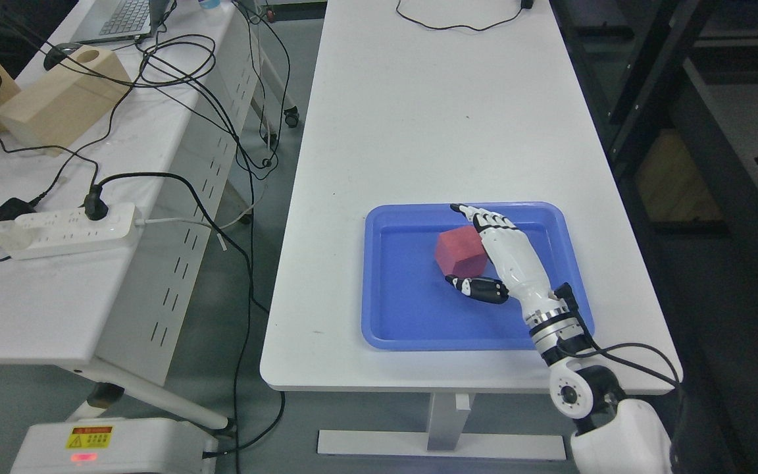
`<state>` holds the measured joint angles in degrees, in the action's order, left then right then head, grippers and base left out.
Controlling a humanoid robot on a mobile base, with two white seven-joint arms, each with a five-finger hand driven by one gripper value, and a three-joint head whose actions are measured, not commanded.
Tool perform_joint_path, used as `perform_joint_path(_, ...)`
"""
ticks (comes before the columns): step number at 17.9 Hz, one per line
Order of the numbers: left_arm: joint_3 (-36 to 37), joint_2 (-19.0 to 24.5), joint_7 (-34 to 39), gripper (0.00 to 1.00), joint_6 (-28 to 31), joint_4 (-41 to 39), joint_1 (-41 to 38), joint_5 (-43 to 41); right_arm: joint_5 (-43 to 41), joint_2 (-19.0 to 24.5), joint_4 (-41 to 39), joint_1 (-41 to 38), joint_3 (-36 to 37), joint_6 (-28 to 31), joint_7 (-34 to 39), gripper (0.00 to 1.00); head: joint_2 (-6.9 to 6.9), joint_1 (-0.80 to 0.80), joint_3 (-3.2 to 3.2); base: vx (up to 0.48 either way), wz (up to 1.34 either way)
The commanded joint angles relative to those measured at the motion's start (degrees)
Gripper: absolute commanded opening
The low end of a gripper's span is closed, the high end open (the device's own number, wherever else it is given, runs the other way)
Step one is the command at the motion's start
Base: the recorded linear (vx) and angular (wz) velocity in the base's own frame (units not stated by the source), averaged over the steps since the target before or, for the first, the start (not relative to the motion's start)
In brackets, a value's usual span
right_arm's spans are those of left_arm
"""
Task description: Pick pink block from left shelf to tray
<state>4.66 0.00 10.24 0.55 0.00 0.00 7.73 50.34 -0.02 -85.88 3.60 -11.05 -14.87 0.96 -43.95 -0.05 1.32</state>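
The pink block (459, 253), a dark pink cube, sits tilted inside the blue tray (405, 316) on the white table (431, 118). My right hand (453, 243) reaches in from the lower right and is open around the block. Its white fingers (484, 217) lie along the block's far side and the black thumb (478, 288) is at its near side. I cannot tell whether the block rests on the tray floor or hangs just above it. The left arm is out of view.
A second white table (56, 276) stands to the left with a power strip (56, 229), tangled cables (221, 131), wooden blocks (63, 95) and a laptop (122, 16). Dark shelving (714, 164) lines the right side. A floor gap separates the two tables.
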Motion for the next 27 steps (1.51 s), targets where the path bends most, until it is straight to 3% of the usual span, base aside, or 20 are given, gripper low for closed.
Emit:
perform_joint_path(1, 0.0, 1.0, 0.05, 1.0, -0.02, -1.0, 1.75, 0.0, -30.62, -0.98, 0.1, 0.62, 7.0, 3.35, 13.16, 0.99, 0.0, 0.0, 0.0, 0.0, 0.0)
perform_joint_path(9, 0.0, 1.0, 0.05, 1.0, -0.02, -1.0, 1.67, 0.0, -50.49, -0.98, -2.01, 0.45, 13.5, 5.03, 16.78, 0.99, 0.0, 0.0, 0.0, 0.0, 0.0)
perform_joint_path(13, 0.0, 1.0, 0.05, 1.0, -0.02, -1.0, 1.67, 0.0, -57.63, -0.98, -2.54, -0.17, 16.41, 1.54, 18.2, 0.99, 0.0, 0.0, 0.0, 0.0, 0.0)
perform_joint_path(17, 0.0, 1.0, 0.05, 1.0, -0.02, -1.0, 1.67, 0.0, -57.46, -0.98, -2.45, -1.31, 15.98, -3.05, 17.59, 0.99, 0.0, 0.0, 0.0, 0.0, 0.0)
perform_joint_path(27, 0.0, 1.0, 0.05, 1.0, -0.02, -1.0, 1.67, 0.0, -52.19, -0.98, -2.45, -2.28, 16.15, 0.54, 15.47, 0.99, 0.0, 0.0, 0.0, -0.063, 0.0)
